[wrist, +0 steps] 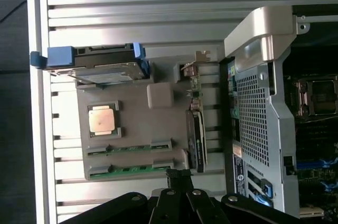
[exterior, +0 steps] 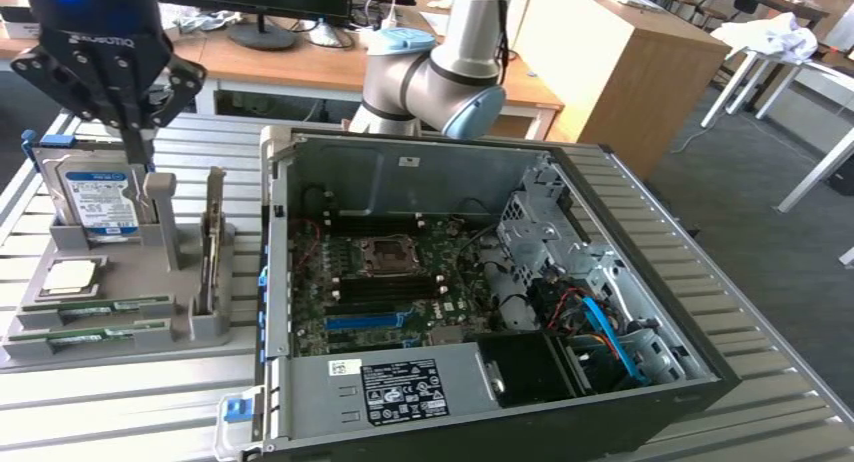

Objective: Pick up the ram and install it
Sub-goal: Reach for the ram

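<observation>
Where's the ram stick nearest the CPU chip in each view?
Exterior view: the ram stick stands on its long edge in the grey tray, at the exterior view's left, beside the CPU chip.
Wrist view: it lies between the CPU chip and the second ram stick.
Shared landmark: the silver CPU chip.

Open air above the ram sticks (exterior: 100, 305), upright expansion card (exterior: 211, 247) and case wall (exterior: 276, 244) close beside

The gray holder (exterior: 134, 354) hides both ram sticks' (exterior: 96, 306) lower edges.
</observation>
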{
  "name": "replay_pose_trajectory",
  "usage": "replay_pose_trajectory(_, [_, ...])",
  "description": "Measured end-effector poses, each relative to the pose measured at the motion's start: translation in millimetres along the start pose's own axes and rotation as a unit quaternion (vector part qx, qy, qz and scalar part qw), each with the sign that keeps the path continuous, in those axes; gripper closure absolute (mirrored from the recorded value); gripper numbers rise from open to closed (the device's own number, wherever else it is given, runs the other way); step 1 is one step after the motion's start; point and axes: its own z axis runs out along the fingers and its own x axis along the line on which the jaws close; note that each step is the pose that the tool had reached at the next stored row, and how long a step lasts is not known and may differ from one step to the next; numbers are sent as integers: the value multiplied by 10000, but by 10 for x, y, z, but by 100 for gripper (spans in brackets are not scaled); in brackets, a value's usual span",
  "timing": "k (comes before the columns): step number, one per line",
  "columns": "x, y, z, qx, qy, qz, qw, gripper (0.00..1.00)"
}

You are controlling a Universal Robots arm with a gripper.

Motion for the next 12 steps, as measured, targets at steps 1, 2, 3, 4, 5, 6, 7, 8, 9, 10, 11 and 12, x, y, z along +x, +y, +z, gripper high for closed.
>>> replay_pose_trajectory(1, [27,-2,-1,0,1,0,10000,90])
replay_pose_trajectory(2, [52,-4,-1,0,1,0,10000,90])
replay_pose_trajectory(3, [76,-6,-2,0,2,0,10000,90])
replay_pose_trajectory(4, [102,-8,-3,1,3,0,10000,90])
replay_pose_trajectory(5, [127,-10,-3,0,3,0,10000,90])
replay_pose_trajectory(6, [153,-12,-4,0,3,0,10000,90])
replay_pose_trajectory(7, [181,-14,-4,0,3,0,10000,90])
replay_pose_trajectory(8, [207,-16,-5,0,4,0,10000,90])
replay_pose_trajectory(9, [233,-18,-5,0,4,0,10000,90])
replay_pose_trajectory(10, [259,-19,-6,0,5,0,10000,90])
replay_pose_trajectory(11, [285,-21,-7,1,6,0,10000,90])
replay_pose_trajectory(12, [311,-23,-7,1,6,0,10000,90])
